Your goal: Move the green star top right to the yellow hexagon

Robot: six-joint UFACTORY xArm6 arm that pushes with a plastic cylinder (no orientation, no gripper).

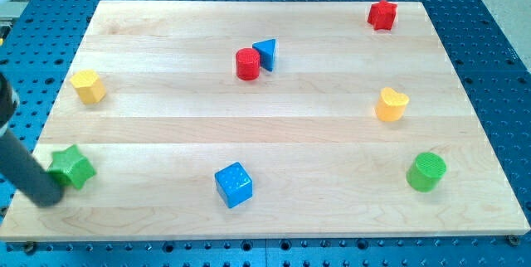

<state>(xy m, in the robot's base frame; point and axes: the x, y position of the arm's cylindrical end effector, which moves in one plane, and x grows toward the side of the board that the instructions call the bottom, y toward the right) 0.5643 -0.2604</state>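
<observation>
The green star [71,167] lies near the board's left edge, low in the view. The yellow hexagon [88,86] sits above it, also near the left edge. My rod comes in from the view's left and my tip [50,196] rests on the board just below and left of the green star, touching or almost touching it.
A red cylinder [247,64] and a blue triangle [265,53] stand together at top middle. A red star [382,14] is at top right, a yellow heart [391,104] at right, a green cylinder [426,172] at lower right, a blue cube [233,184] at bottom middle.
</observation>
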